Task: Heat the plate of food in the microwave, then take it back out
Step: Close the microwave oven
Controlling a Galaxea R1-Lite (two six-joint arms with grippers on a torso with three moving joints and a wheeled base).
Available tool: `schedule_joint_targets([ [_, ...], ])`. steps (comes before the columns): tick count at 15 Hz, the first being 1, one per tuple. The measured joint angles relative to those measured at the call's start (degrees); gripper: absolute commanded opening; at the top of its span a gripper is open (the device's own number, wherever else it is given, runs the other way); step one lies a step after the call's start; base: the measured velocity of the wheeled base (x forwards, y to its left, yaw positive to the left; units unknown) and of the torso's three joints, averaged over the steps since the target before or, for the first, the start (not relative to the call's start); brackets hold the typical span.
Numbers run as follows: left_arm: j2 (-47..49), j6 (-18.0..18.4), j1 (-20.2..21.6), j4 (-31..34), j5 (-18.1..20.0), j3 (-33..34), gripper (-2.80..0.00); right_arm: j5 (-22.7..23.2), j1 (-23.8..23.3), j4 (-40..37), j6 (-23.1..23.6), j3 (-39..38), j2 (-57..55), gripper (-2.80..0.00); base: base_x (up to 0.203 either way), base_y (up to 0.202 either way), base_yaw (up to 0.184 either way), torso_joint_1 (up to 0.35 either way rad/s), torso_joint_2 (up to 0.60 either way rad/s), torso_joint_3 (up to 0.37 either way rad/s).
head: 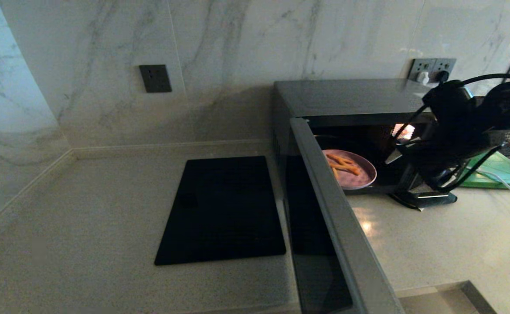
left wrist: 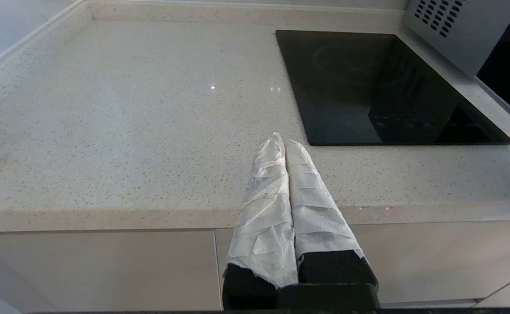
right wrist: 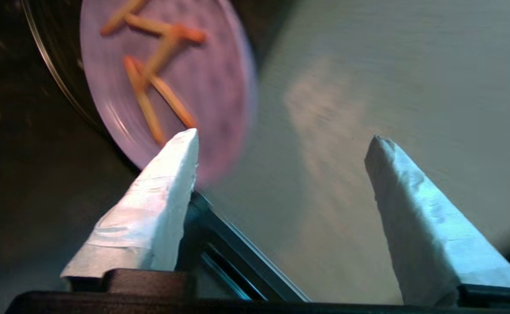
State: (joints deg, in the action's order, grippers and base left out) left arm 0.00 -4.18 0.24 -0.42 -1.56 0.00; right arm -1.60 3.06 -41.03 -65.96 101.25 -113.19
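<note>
One pale speckled stone countertop [head: 85, 244] carries everything listed. Nearest, off its front edge: one left gripper [left wrist: 283, 141], its two white-wrapped fingers pressed together on nothing, parked clear of the work. Next, set flat into the countertop: one black rectangular glass cooktop [head: 222, 209], just beside the microwave's left side. Next: one large boxy black and silver microwave [head: 346, 93], its single dark glass door [head: 324, 231] swung fully open toward the front edge. At the mouth of the cavity: one right gripper [right wrist: 281, 144], its two white-wrapped fingers spread wide and holding nothing, one tip close by the plate's rim; whether it touches cannot be told. Inside the cavity, toward its front opening: one small round lilac-purple plastic plate of food [head: 357, 172], bearing about five thin golden-orange fries. At the right end of the countertop, beyond the microwave: one flat green board [head: 505, 172]. On the marble back wall: three socket plates. Step in hand, as judged: either leaving the plate inside or reaching to fetch it; which one cannot be told. If leaving it, the next move calls for clearing the arm and closing the door; if fetching, for closing the fingers on the near rim.
</note>
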Motion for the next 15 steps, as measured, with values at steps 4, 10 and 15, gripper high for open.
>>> schedule_joint_targets([
  [4, 0.00, -0.01, -0.02, 0.01, 0.02, 0.00, -2.80, -1.39, -2.20, -3.41, 7.59, -8.98, 14.92, -2.80, 0.000, 0.000, 0.000, 0.000, 0.00, 0.000],
  [10, 0.00, -0.02, 0.00, 0.01, 0.02, 0.00, -2.80, -9.03, 0.39, -7.61, 28.95, -16.00, 37.23, -2.80, 0.000, 0.000, 0.000, 0.000, 0.00, 0.000],
  [15, 0.00, 0.00, -0.02, 0.01, 0.01, 0.00, -2.80, -12.09, 9.21, -14.63, 36.99, -9.08, 41.85, -2.80, 0.000, 0.000, 0.000, 0.000, 0.00, 0.000],
])
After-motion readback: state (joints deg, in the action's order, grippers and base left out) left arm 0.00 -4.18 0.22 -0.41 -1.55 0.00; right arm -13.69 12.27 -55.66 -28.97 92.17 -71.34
